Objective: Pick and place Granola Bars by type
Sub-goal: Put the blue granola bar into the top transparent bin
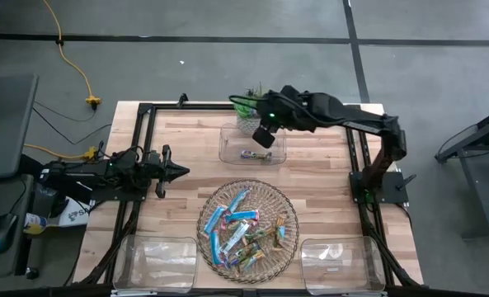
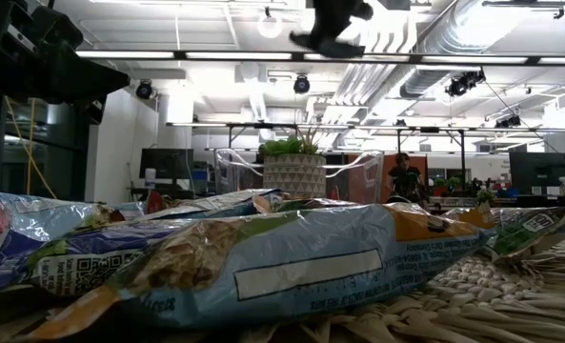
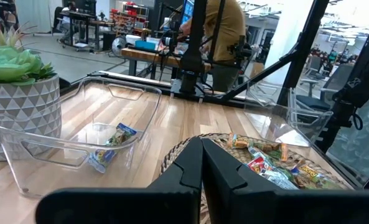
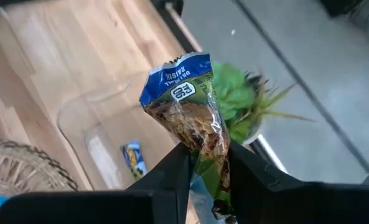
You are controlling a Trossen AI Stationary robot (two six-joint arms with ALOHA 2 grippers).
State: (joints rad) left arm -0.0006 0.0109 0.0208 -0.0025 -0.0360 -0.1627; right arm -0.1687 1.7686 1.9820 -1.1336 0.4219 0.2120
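Note:
Several granola bars (image 1: 242,227) in blue, tan-green and silvery wrappers lie piled on the round wicker tray (image 1: 287,206). They fill the foreground of the low view (image 2: 263,257). One more bar (image 1: 256,154) lies flat on the floor of the clear far bin (image 1: 228,147), also seen in the left wrist view (image 3: 112,143). My right gripper (image 1: 265,136) hovers over that bin, shut on a blue-topped tan-green bar (image 4: 184,106). My left gripper (image 1: 176,171) waits shut near the table's left side, fingertips together (image 3: 201,165). My right gripper (image 4: 208,155) pinches the bar between its two fingers at the tan-green end (image 4: 210,144). The rest of the bar sticks out past the fingertips, with its crimped blue end (image 4: 175,78) farthest from them. The fingers point slanting down from above. The bar is lifted clear above the far bin (image 4: 103,118).
A potted succulent (image 1: 251,115) stands just behind the far bin, close to my right gripper. Two clear bins sit at the near edge, one left (image 1: 157,260) and one right (image 1: 339,262). A black frame runs along the table's sides. People stand in the room beyond.

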